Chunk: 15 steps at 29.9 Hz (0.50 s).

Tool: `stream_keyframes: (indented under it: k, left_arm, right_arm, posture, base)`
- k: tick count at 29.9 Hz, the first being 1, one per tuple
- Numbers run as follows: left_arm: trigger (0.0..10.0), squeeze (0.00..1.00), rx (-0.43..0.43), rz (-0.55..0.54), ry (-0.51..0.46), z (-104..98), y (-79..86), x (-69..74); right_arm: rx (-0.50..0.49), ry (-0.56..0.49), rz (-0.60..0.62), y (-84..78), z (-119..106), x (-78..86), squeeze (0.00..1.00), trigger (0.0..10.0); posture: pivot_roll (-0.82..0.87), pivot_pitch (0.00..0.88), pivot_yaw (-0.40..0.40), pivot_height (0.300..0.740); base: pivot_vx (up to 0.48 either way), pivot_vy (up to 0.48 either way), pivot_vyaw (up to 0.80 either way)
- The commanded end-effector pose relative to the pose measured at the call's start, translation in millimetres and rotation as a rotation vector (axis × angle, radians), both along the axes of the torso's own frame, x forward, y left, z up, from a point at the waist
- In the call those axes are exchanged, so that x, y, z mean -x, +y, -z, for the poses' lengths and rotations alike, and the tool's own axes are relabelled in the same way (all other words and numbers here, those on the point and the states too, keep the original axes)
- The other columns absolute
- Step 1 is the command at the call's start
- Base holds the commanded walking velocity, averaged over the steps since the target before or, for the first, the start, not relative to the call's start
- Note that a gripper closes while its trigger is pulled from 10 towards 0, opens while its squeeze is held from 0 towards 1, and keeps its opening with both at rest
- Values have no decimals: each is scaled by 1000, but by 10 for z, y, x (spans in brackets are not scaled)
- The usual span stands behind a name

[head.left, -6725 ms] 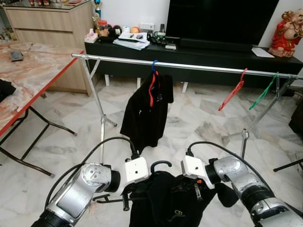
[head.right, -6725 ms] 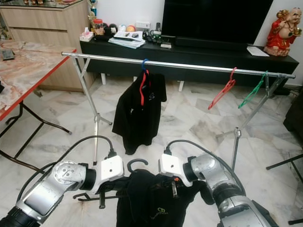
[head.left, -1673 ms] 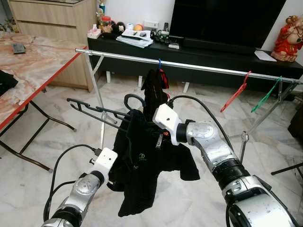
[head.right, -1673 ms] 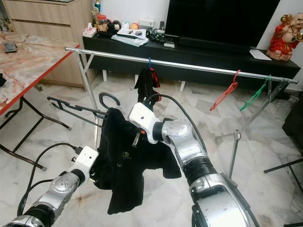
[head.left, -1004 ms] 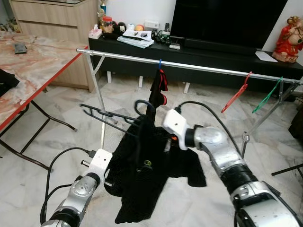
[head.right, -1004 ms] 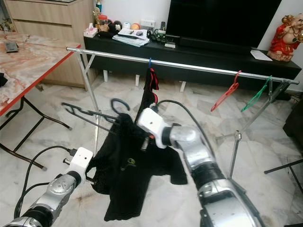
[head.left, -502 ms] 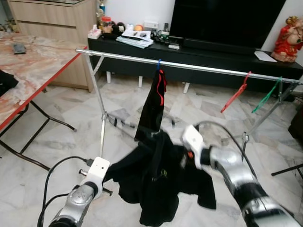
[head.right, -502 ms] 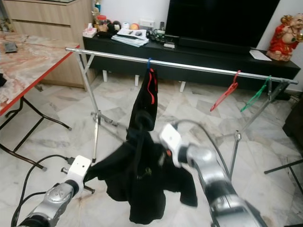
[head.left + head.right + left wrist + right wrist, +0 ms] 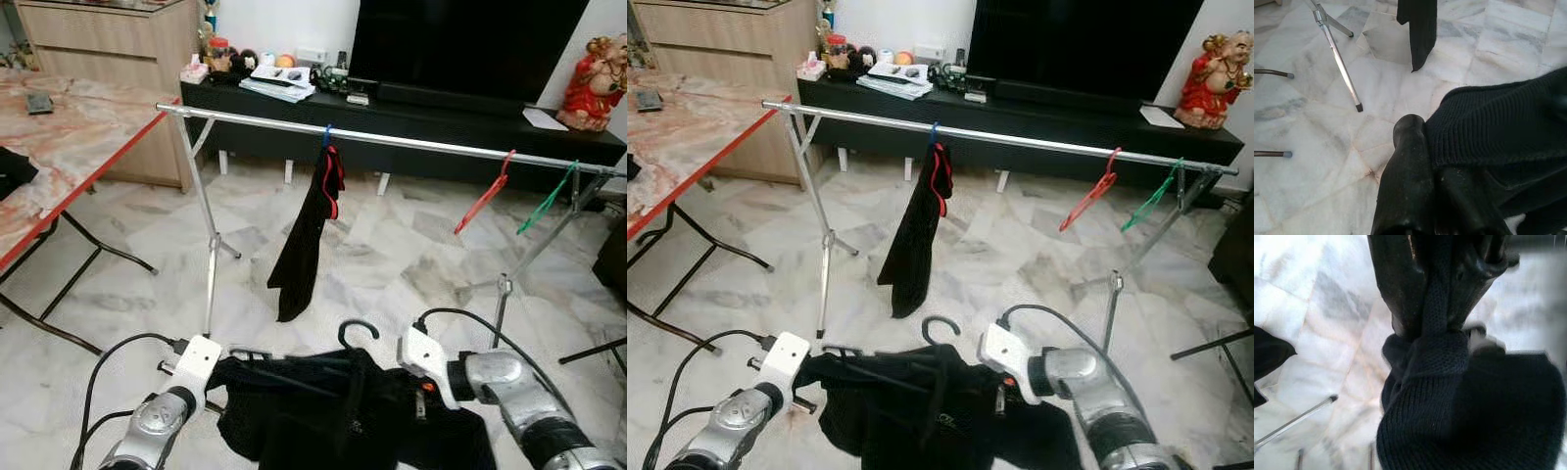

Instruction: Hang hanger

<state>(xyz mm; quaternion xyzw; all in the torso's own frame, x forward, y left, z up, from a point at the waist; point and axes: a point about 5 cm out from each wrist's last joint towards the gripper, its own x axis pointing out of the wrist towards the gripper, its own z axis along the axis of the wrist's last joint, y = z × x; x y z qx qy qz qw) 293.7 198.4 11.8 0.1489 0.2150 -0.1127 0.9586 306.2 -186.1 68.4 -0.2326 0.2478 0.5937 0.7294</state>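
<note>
A black shirt (image 9: 333, 411) on a black hanger, its hook (image 9: 358, 328) pointing up, is held low in front of me between both arms. My left gripper (image 9: 227, 364) is shut on the shirt's left end; the left wrist view has its fingers (image 9: 1408, 181) pressed together against the black knit (image 9: 1503, 142). My right gripper (image 9: 419, 397) is shut on the right side, and a fold of cloth (image 9: 1474, 416) is pinched between its fingers (image 9: 1396, 284). The silver rail (image 9: 421, 145) runs across well above and beyond the hook.
On the rail hang a dark garment (image 9: 309, 230) on a blue hanger, an empty red hanger (image 9: 483, 194) and a green one (image 9: 545, 196). The rack's left leg (image 9: 211, 245) stands ahead. A marble-topped table (image 9: 69, 137) is at left, a TV cabinet (image 9: 441, 108) behind.
My right arm held the shirt and hanger up, then swung them down. Both grippers now hold the shirt low and spread out, hook upward.
</note>
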Motion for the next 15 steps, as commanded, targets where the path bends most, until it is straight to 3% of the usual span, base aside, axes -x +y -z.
stream_keyframes:
  k: [1,12,15]
  left_arm:
    - [0,0,-10,1,2,-6,11,1]
    - [0,0,-16,-3,-3,-33,7,-28]
    - [0,0,-18,-5,-2,-36,10,-34]
  right_arm:
    - [145,5,-33,-155,73,65,0,0]
    - [205,-37,-21,-135,151,61,0,0]
    - [33,-40,-13,-5,62,29,0,0]
  posture:
    - [80,16,-81,740]
    - [88,8,-79,740]
    - [88,7,-78,740]
  base:
    - [0,0,0]
    - [0,0,0]
    - [0,0,0]
